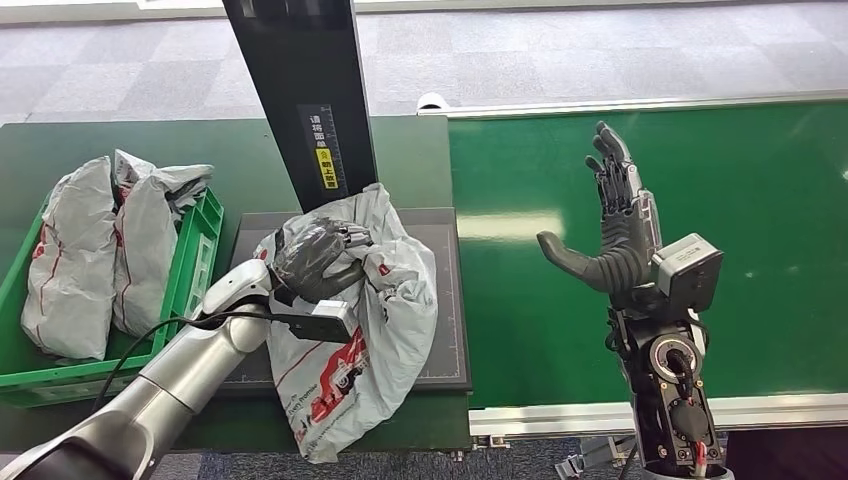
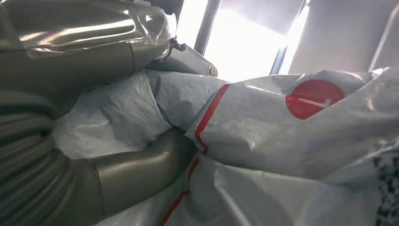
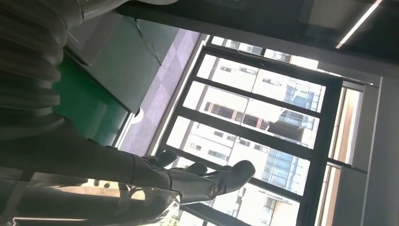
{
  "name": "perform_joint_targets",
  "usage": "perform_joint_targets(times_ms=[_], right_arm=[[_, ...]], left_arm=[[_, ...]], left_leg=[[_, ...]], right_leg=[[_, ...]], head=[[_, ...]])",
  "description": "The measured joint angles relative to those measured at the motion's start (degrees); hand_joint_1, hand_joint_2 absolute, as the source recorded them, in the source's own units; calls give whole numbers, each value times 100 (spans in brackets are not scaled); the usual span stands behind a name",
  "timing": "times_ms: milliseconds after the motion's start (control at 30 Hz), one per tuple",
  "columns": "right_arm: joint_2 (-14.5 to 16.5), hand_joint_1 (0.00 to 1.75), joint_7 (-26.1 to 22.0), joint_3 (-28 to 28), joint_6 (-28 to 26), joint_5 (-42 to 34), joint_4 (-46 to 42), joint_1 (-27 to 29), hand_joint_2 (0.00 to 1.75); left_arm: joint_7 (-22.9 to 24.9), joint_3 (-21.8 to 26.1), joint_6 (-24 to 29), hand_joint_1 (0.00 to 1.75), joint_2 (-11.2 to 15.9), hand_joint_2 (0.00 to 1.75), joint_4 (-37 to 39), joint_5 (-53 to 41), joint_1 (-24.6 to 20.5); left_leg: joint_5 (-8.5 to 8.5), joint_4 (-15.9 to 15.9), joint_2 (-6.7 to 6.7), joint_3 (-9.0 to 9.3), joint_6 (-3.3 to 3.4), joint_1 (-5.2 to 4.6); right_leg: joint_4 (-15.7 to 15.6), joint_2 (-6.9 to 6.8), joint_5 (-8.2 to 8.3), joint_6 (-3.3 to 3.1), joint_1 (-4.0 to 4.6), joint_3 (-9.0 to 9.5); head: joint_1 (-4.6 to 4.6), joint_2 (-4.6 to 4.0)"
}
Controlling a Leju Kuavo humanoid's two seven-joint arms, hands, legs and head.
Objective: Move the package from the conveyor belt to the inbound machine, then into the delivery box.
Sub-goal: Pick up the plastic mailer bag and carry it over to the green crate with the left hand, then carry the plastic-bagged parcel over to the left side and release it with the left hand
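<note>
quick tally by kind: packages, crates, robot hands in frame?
Grey poly packages: 3. One on the scanner platform under the left hand, centred near; two in the crate, at and.
Green crates: 1.
Robot hands: 2. Left grips the package; right hand is raised, holding nothing, over the conveyor belt.
Total: 6.

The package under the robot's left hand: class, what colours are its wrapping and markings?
Pale grey package with red markings; the head view shows it best.

Three grey packages (image 1: pixel 370 330) (image 1: pixel 70 260) (image 1: pixel 145 240), one green crate (image 1: pixel 195 265), two hands (image 1: pixel 315 260) (image 1: pixel 620 235).
</note>
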Motion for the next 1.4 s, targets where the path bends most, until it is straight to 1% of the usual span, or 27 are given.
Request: perform_joint_targets(times_ms=[100,233,400,633,667,733,800,867,933,1000,1033,1100,1133,1200,1300,1333,1400], right_arm=[[3,0,-17,-61,-33,-8,-38,20,175],[4,0,-29,-95,-37,-9,-71,27,175],[4,0,-33,-110,-38,-9,-78,27,175],[5,0,-38,-112,-39,-9,-78,27,175],[6,0,-40,-113,-44,-9,-80,29,175],[6,0,-50,-127,-71,-8,-105,50,175],[6,0,-57,-170,-109,-6,-153,101,175],[6,0,-59,-229,-152,7,-211,170,175],[6,0,-59,-283,-199,30,-269,245,175],[7,0,-62,-338,-237,57,-338,336,175],[8,0,-67,-368,-253,80,-392,405,175],[11,0,-78,-421,-309,137,-538,599,175],[13,0,-80,-450,-346,164,-615,700,175],[16,0,-80,-512,-421,204,-753,864,175],[15,0,-80,-597,-465,220,-901,1007,175],[13,0,-81,-621,-468,220,-926,1026,175],[11,0,-83,-651,-469,220,-954,1038,175]], left_arm=[[36,89,257,175,11,175,-853,-26,151],[57,160,272,175,56,175,-1478,-64,283],[63,212,274,175,98,175,-1821,-72,382],[36,220,322,175,125,175,-1969,-52,414],[-13,227,427,175,127,175,-2000,4,426],[-137,270,854,175,130,175,-2225,250,480],[-198,376,1297,175,125,175,-2685,468,546],[-191,574,1601,175,102,175,-3235,477,617],[-141,867,1931,175,71,175,-3716,411,681],[-71,1231,2229,175,51,175,-4001,375,737],[-50,1475,2323,175,49,175,-4054,381,775],[87,2138,2381,175,90,175,-3914,421,808],[184,2526,2350,175,146,175,-3656,495,749],[220,3330,2183,175,359,175,-2746,831,463],[-50,4442,1902,175,748,175,-1199,1410,-20],[-60,4700,1883,175,839,175,-797,1437,-123],[61,5051,1936,175,984,175,-114,1280,-247]], left_leg=[[-1,0,0,-4,1,-1],[-1,0,1,-2,1,-1],[1,-1,1,-1,-1,1],[1,0,1,-2,-1,0],[1,0,1,-3,-1,0],[0,0,2,-4,-1,0],[0,0,2,-5,-1,0],[-2,0,1,-8,-1,0],[-3,-1,2,-9,0,1],[-4,-2,2,-8,-1,1],[-4,-3,2,-7,-1,1],[-3,-4,4,-5,-2,2],[-1,-4,4,-4,-5,4],[7,-5,12,-3,-16,9],[15,-6,58,-5,-28,21],[15,-6,69,-6,-29,23],[15,-6,72,-7,-30,23]], right_leg=[[-1,0,0,1,-2,-4],[-1,1,0,0,0,-5],[0,0,0,0,2,-5],[0,0,0,0,2,-5],[0,0,0,0,1,-6],[0,1,0,0,1,-8],[0,1,0,0,2,-10],[0,0,-1,0,2,-11],[0,1,-2,0,2,-11],[-1,1,-3,0,2,-11],[-1,1,-3,0,2,-10],[0,1,-3,-1,5,-10],[1,1,-3,-2,7,-10],[4,8,4,-14,13,-15],[8,49,22,-40,27,-35],[9,59,25,-43,29,-39],[10,62,25,-43,29,-40]], head=[[0,0],[-1,0],[-1,0],[1,0],[1,0],[1,0],[0,0],[-1,0],[-1,0],[1,0],[1,0],[2,0],[1,0],[1,0],[-1,0],[-2,0],[1,0]])
